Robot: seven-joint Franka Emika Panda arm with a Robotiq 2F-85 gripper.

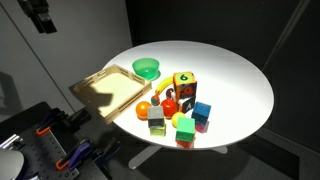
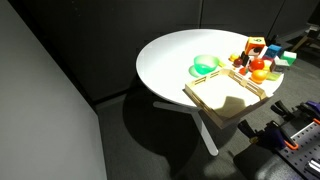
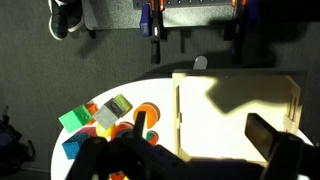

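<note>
A: Round white surface (image 1: 240,80), dark bkgd. Contents?
B: Wooden tray (image 1: 105,90) at the edge, overhanging a bit. Green bowl (image 1: 147,68) just beside it, toy blocks (image 1: 185,103) clustered nr. both.
A: State of fingers (image 3: 275,145)?
B: Spread wide, holding nil. Wrist view looks down from well above the wooden tray, no contact.

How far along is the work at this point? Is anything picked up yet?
Done: nothing that shows. The toy blocks sit clustered on the white table beside the wooden tray, none in it. The green bowl stands on the table next to the tray. In hand: nothing. The gripper hangs open and empty, well above the tray. Left: seemingly every grasp and placement.
</note>
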